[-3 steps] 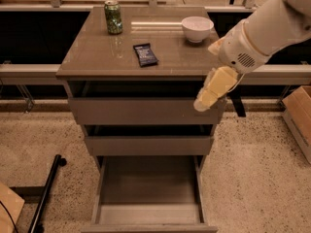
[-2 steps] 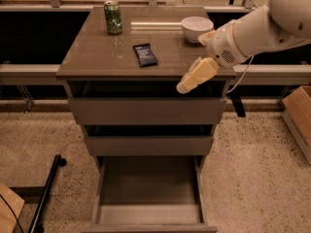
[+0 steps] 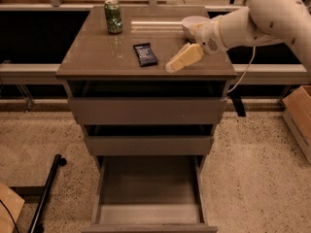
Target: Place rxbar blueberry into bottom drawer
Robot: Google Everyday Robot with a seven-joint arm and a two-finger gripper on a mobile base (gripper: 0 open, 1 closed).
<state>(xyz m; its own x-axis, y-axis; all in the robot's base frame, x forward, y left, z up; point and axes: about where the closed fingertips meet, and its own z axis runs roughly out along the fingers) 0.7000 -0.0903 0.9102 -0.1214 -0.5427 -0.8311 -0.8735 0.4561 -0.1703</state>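
The rxbar blueberry (image 3: 145, 54), a flat dark navy bar, lies on the cabinet top (image 3: 92, 57) near its middle. My gripper (image 3: 174, 65) reaches in from the right on a white arm and hovers just above the top, a short way right of the bar and apart from it. The bottom drawer (image 3: 150, 191) is pulled far out below, its grey inside bare. The two shallower drawers above it are slightly open.
A green can (image 3: 113, 16) stands at the back left of the top. A white bowl (image 3: 192, 25) sits at the back right, partly behind my arm. A cardboard box (image 3: 299, 115) stands on the floor at right, and a black pole (image 3: 46, 193) lies at lower left.
My gripper has moved back and to the left, from in front of the top drawer to over the cabinet top, closer to the bar. The bar, can and drawers have not moved.
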